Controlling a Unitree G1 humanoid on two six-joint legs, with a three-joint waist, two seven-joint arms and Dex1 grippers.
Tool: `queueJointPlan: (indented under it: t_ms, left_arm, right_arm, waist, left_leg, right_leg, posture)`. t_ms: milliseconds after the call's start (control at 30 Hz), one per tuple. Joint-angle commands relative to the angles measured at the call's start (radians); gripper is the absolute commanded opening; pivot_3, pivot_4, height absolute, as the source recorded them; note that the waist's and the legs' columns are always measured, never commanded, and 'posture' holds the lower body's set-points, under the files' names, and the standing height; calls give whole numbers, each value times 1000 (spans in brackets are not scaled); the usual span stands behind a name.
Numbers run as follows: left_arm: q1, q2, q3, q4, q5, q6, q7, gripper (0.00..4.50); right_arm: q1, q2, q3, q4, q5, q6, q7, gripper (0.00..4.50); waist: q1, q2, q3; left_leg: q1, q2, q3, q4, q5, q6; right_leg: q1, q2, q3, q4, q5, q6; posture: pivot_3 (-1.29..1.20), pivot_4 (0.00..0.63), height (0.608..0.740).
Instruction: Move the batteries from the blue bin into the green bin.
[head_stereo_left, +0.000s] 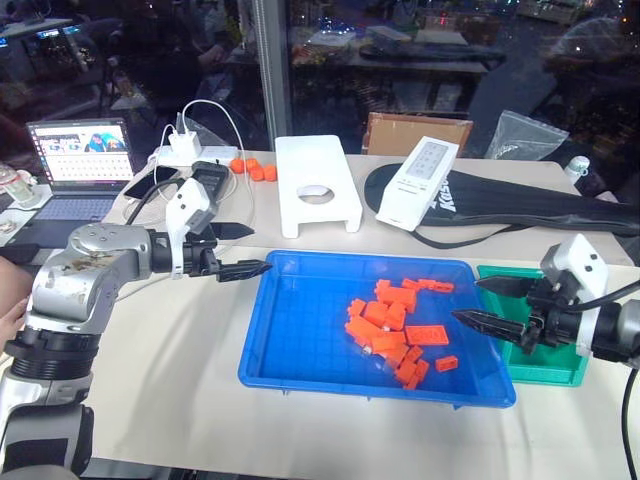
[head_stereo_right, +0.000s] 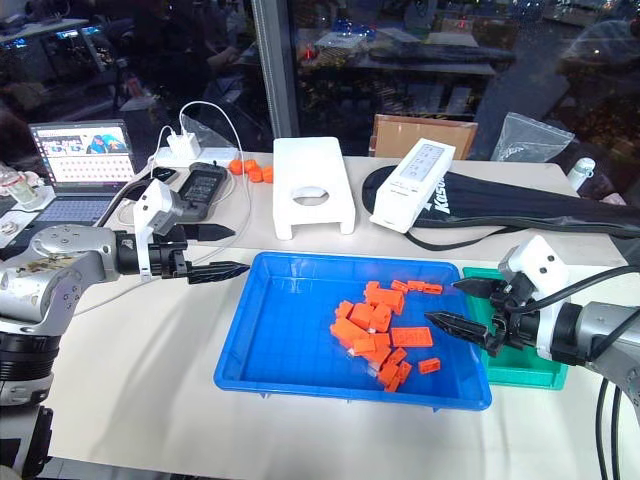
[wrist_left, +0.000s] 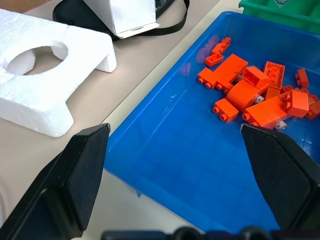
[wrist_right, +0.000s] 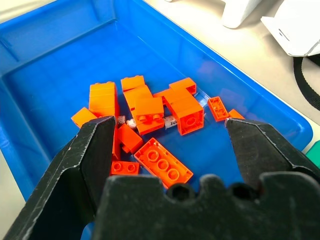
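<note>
Head views: the blue bin (head_stereo_left: 300, 340) sits on the pale bench (head_stereo_left: 170, 400), and the smaller green bin (head_stereo_left: 545, 365) touches its right end. A pile of orange bricks (head_stereo_left: 395, 335) lies in the right half of the blue bin. The left hand (head_stereo_left: 238, 250) hovers at the bin's far-left corner, above the rim, its two black fingers apart and empty. The right hand (head_stereo_left: 488, 303) hangs over the blue bin's right edge and the green bin, fingers spread wide, holding nothing. Behind the bins stand a white foam block (head_stereo_left: 318, 185), a white box (head_stereo_left: 418, 182) lying on a black bag (head_stereo_left: 520, 205), a few orange caps (head_stereo_left: 253, 169), a charger with cables (head_stereo_left: 185, 145) and an open laptop (head_stereo_left: 78, 160).

Left wrist view: the two fingers (wrist_left: 75, 175) stand well apart over the blue bin's rim, with the foam block on the bench just beside the bin and the brick pile further in.

Right wrist view: the fingers (wrist_right: 85, 165) are wide open above the brick pile. Among the bricks, the batteries (wrist_right: 170, 121) show as small pale-silver cylinder ends, partly buried under the orange pieces; how many there are cannot be told.
</note>
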Motion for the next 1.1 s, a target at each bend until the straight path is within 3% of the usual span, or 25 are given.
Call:
queueJointPlan:
  t_ms: [33, 233, 333, 567, 1000, 1100]
  left_arm:
    - [-26, 24, 12, 7, -3, -13, -32, 4500]
    - [-84, 27, 23, 66, -27, 1, -82, 4500]
    - [-13, 110, -34, -14, -15, -48, -229, 4500]
    - [93, 185, 0, -155, -85, -38, -332, 4500]
    - [151, 204, -16, -129, 1, -133, -325, 4500]
    - [93, 145, -9, -102, -1, -110, -248, 4500]
  right_arm:
    - [-1, -2, -15, -19, -2, -21, -8, 4067]
    - [-54, -85, 43, -40, 73, 35, 64, 4067]
    - [-139, -108, 206, -65, 55, 44, 65, 4067]
    - [-265, -19, 500, -32, -77, 41, -30, 4067]
    - [-294, 121, 704, 41, -244, 38, -115, 4067]
    - [-304, 147, 704, 46, -254, 58, -132, 3408]
  waist:
    - [1, 0, 0]
    - [3, 0, 0]
    - [-12, 0, 0]
    - [-14, 0, 0]
    - [-4, 0, 0]
    - [0, 0, 0]
  left_leg:
    - [0, 0, 0, 0, 0, 0]
    - [0, 0, 0, 0, 0, 0]
    - [1, 1, 0, 0, 0, 0]
    - [0, 4, 1, 0, 0, 0]
    - [0, 7, 3, 1, 0, 0]
    - [1, 7, 3, 1, 0, 0]
  right_leg:
    - [0, 0, 0, 0, 0, 0]
    - [0, 0, 0, 1, 0, 0]
    - [0, 1, 0, 1, 0, 0]
    - [-2, 2, 0, 2, 0, -3]
    - [-3, 5, -1, 3, 0, -3]
    - [-3, 5, 0, 3, 1, -4]
  posture:
    - [0, 150, 712]
    - [0, 150, 712]
    - [0, 150, 712]
    - [0, 150, 712]
    - [0, 150, 712]
    - [0, 150, 712]
